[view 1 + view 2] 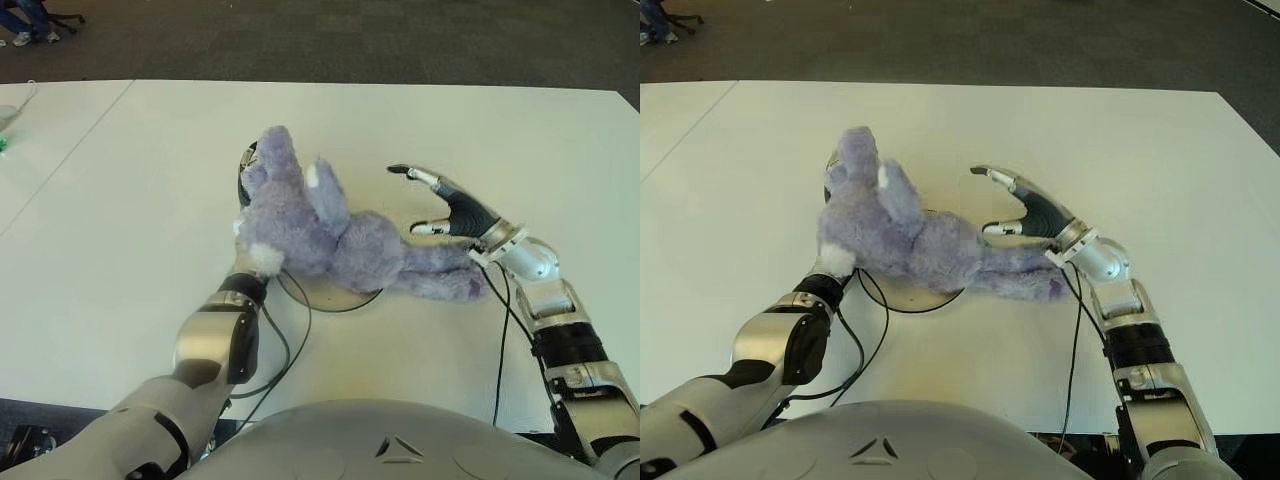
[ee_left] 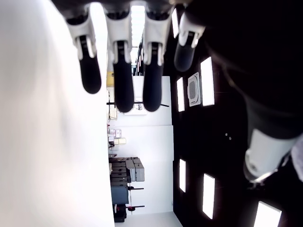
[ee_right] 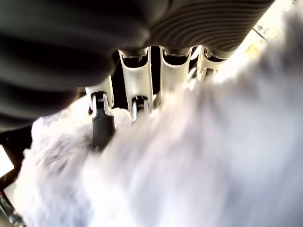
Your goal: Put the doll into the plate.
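Observation:
A purple plush doll [image 1: 320,232] lies on its side across a shallow round plate [image 1: 335,301] in the middle of the white table [image 1: 130,200], its legs trailing off the plate to the right. My right hand [image 1: 405,200] stands open just right of the doll, palm towards its legs; the right wrist view shows straight fingers [image 3: 102,123] against the fur. My left hand [image 2: 137,90] is under the doll's head end and mostly hidden in the eye views. Its wrist view shows straight fingers [image 2: 124,80] holding nothing.
A black cable [image 1: 285,345] loops on the table beside my left forearm [image 1: 215,340]. Another cable [image 1: 500,340] runs along my right arm. Dark floor [image 1: 350,40] lies beyond the table's far edge, with a person's feet [image 1: 25,35] at the far left.

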You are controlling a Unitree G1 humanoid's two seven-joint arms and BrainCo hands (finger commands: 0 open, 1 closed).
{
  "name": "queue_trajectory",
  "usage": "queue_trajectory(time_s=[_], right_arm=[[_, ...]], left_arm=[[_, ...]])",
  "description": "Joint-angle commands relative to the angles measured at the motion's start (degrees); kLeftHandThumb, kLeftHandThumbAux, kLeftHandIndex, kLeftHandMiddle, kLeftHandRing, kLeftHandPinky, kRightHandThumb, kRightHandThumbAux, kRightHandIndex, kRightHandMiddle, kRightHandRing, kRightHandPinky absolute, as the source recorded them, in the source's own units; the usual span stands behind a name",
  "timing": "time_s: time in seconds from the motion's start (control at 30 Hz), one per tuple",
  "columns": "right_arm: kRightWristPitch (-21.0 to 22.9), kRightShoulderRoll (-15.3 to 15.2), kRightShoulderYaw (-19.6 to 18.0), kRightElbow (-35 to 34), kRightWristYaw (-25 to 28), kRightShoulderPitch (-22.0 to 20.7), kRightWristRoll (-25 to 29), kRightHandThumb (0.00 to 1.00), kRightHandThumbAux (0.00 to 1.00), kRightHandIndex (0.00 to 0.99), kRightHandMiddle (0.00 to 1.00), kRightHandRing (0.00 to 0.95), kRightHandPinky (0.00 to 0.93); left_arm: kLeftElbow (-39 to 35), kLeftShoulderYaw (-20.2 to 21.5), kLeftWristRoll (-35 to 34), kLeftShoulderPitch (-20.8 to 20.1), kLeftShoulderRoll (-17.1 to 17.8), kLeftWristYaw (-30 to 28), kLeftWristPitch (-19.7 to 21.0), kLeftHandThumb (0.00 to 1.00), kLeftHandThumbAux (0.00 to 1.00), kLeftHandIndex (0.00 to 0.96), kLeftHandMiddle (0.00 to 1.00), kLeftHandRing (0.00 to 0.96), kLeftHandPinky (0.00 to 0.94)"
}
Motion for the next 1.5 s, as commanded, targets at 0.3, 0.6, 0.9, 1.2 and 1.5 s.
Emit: queue_trajectory(time_s=[0.3,0.6,0.9,1.2,1.5], right_arm=[[-9.4,-1.0,-4.8,10.3,1.4,-13.6,5.9,0.047,0.314,0.0,0.0,0.0,0.0],[-13.6,-1.2,-6.3,11.9,1.2,-14.7,7.3,0.05,0.326,0.0,0.0,0.0,0.0],[-14.5,-2.2,-7.7,12.6,0.9,-16.8,8.1,0.057,0.3,0.0,0.0,0.0,0.0],[-4.7,-2.4,-13.9,31.7,8.9,-24.3,19.8,0.049,0.314,0.0,0.0,0.0,0.0],[6.9,-0.8,-20.7,56.7,9.3,-36.0,23.5,0.027,0.442,0.0,0.01,0.0,0.0]], left_arm=[[9.4,-0.3,0.8,12.1,-3.5,1.0,8.3,0.0,0.634,0.171,0.362,0.354,0.284],[9.4,-0.9,1.4,12.3,-3.7,1.8,7.9,0.0,0.642,0.175,0.37,0.357,0.267],[9.4,-0.4,0.8,12.1,-3.7,1.1,8.2,0.0,0.642,0.182,0.376,0.363,0.277],[9.4,-0.6,1.1,12.2,-3.9,1.5,7.4,0.0,0.654,0.169,0.367,0.358,0.288],[9.4,-0.3,0.8,12.0,-4.0,1.9,8.0,0.0,0.677,0.175,0.37,0.36,0.276]])
